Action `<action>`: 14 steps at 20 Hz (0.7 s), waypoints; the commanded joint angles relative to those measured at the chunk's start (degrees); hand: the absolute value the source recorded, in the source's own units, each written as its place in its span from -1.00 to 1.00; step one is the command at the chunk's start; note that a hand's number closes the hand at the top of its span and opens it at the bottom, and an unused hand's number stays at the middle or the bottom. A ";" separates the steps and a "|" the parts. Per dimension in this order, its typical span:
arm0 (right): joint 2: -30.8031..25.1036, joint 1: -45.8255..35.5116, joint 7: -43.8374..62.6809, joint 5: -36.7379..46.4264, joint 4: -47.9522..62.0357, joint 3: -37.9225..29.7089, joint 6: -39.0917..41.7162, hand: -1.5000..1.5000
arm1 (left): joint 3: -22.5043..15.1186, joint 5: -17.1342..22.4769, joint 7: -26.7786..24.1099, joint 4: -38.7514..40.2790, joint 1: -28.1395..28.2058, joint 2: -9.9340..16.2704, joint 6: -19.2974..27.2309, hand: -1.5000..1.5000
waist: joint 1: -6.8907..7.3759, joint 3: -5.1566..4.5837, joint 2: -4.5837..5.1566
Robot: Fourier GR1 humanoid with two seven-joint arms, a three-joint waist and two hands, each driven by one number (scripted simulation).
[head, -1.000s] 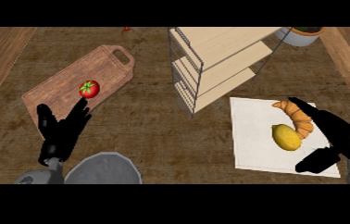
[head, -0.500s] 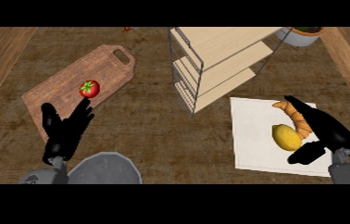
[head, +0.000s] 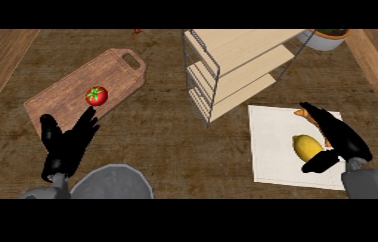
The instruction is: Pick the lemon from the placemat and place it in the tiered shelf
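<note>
A yellow lemon (head: 306, 147) lies on the white placemat (head: 275, 156) at the right. My right hand (head: 342, 140) is just right of it, open, its straight fingers reaching up past the lemon's far side and the thumb below the fruit. An orange croissant (head: 307, 117) on the mat is partly hidden behind those fingers. The tiered shelf (head: 240, 66), light wood boards in a wire frame, stands up and left of the mat. At the lower left my left hand (head: 65, 146) rests open, fingers up.
A wooden cutting board (head: 70, 94) with a red tomato (head: 96, 95) lies at the left. A grey round lid or pan (head: 111, 183) sits at the bottom left. A white pot with a plant (head: 325, 37) stands in the top right corner.
My right hand has slid left toward the lemon, thumb now under it. The left hand has drifted slightly.
</note>
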 commanded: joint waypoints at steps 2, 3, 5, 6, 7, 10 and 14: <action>2.57 -0.66 -3.60 2.38 4.52 1.58 -1.46 -1.00 | 2.20 0.68 -1.57 2.79 -0.96 0.39 -2.45 0.00 | -0.02 0.15 0.14; 0.73 -2.32 -3.36 3.47 5.10 3.75 1.95 1.00 | 1.80 0.68 -2.61 3.87 -0.53 0.15 -2.47 0.00 | 0.16 0.14 0.20; -4.40 -0.61 -7.49 8.89 4.56 10.49 5.55 1.00 | 0.38 -0.45 -1.74 1.46 -0.80 -0.35 -1.11 0.00 | 1.00 0.14 0.35; -1.92 -0.53 -6.79 7.22 2.41 9.81 5.34 1.00 | 0.90 -0.57 -1.88 3.60 -0.95 -0.66 -0.77 0.00 | 0.11 0.13 0.19; -1.73 -1.81 -10.24 4.37 5.99 6.53 4.36 1.00 | 0.68 -0.84 0.13 0.73 -1.94 -1.15 0.72 0.00 | 0.22 0.18 0.19; 0.57 1.25 -9.98 3.53 3.17 6.36 3.13 1.00 | 1.92 0.15 -0.03 1.14 -0.83 0.31 -1.24 0.00 | -0.05 0.16 0.09; 1.72 1.08 -11.49 3.24 -2.04 8.86 5.04 1.00 | 1.15 -0.71 2.72 0.53 -2.12 -0.10 -0.08 0.00 | -0.20 0.15 0.03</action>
